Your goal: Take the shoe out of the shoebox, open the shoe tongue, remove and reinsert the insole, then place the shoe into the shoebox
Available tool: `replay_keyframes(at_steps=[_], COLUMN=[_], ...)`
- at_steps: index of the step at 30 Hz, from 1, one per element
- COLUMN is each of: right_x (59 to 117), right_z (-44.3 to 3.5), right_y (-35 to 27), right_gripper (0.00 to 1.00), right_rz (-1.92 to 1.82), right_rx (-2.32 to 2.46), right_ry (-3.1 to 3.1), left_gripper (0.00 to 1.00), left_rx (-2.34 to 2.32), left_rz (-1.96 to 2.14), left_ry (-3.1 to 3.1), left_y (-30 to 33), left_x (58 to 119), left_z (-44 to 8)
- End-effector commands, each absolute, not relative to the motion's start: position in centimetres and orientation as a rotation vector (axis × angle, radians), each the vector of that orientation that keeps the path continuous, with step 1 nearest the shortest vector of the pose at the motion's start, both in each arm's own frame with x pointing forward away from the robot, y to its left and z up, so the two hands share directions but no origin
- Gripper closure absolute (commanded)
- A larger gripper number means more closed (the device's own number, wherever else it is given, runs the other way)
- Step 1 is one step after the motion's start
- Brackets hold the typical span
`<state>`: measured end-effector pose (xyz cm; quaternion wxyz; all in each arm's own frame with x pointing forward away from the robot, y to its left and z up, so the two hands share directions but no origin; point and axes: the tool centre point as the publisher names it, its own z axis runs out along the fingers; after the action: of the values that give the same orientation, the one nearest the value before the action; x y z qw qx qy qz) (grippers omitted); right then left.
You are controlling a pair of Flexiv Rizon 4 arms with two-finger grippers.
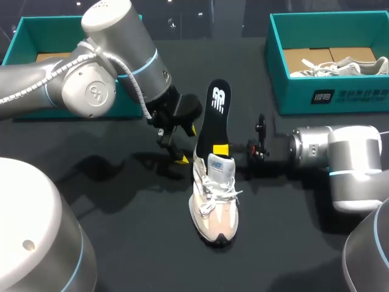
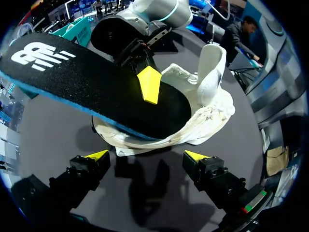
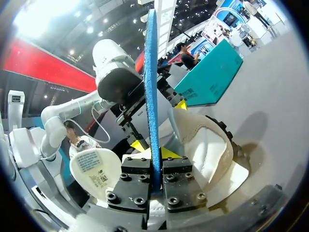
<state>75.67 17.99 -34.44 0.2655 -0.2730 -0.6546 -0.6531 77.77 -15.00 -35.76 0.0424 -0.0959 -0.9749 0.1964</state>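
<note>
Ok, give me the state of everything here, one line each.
shoe: resting on its sole, tongue lifted.
insole: standing up, lower end at shoe's opening.
right jaws: shut on insole.
left jaws: open, empty.
right shoebox: open, another shoe inside.
left shoebox: open, partly hidden.

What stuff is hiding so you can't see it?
- Head view: the left arm covers most of the left shoebox.
- Head view: the picture's edge cuts off the other shoe in the right shoebox.
- Head view: the lower end of the insole is hidden behind the tongue of the shoe.
</note>
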Motion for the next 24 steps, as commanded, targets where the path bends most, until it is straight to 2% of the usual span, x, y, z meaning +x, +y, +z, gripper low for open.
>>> replay_keyframes(at_steps=[1,9,22,24], right_x=[74.0,73.8,74.9,75.0], right_z=[-36.2,-35.4,-33.8,-33.6], right_y=[18.1,18.4,19.2,19.2], right_gripper=[1.0,1.0,0.73,0.71], right_rz=[-1.76,-1.756,-1.749,-1.747], right_rx=[-0.745,-0.721,-0.636,-0.629], right_ry=[-1.754,-1.772,-1.817,-1.825], left_gripper=[0.0,0.0,0.0,0.0], left_rx=[-0.295,-0.295,-0.295,-0.295], left_rz=[0.599,0.599,0.599,0.599], left_ry=[-2.984,-2.984,-2.984,-2.984], left_y=[-14.9,-14.9,-14.9,-14.9], left_x=[77.7,77.7,77.7,77.7], left_z=[-35.7,-35.7,-35.7,-35.7])
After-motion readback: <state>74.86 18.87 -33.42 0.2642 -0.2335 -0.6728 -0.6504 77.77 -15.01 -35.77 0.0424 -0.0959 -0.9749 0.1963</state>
